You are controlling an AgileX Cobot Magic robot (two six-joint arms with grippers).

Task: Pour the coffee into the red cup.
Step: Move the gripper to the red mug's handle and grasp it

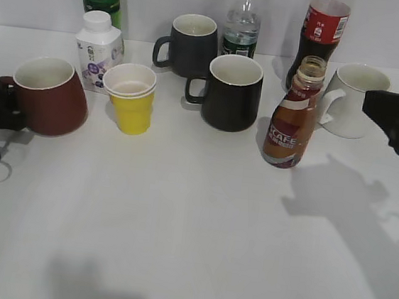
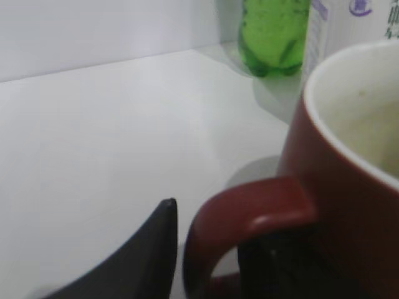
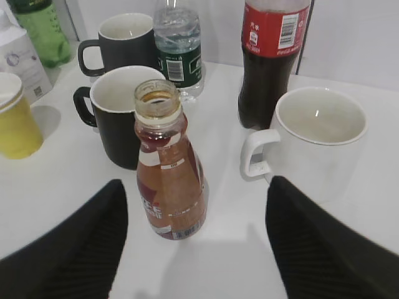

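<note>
Right gripper (image 3: 196, 230): jaws spread wide, nothing held, coffee bottle (image 3: 169, 165) standing upright & uncapped between and just ahead of the 2 fingers (image 3: 75, 249). Left gripper (image 2: 206, 261): 1 finger (image 2: 146, 255) outside the red cup's (image 2: 349, 187) handle, other hidden, so can't tell if it grips. In the exterior view the cup (image 1: 48, 94) sits far left on the table (image 1: 191, 227), well apart from the bottle (image 1: 291, 123). Behind the bottle: white mug (image 3: 318, 140), cola bottle (image 3: 271, 56), black mug (image 3: 121, 112).
</note>
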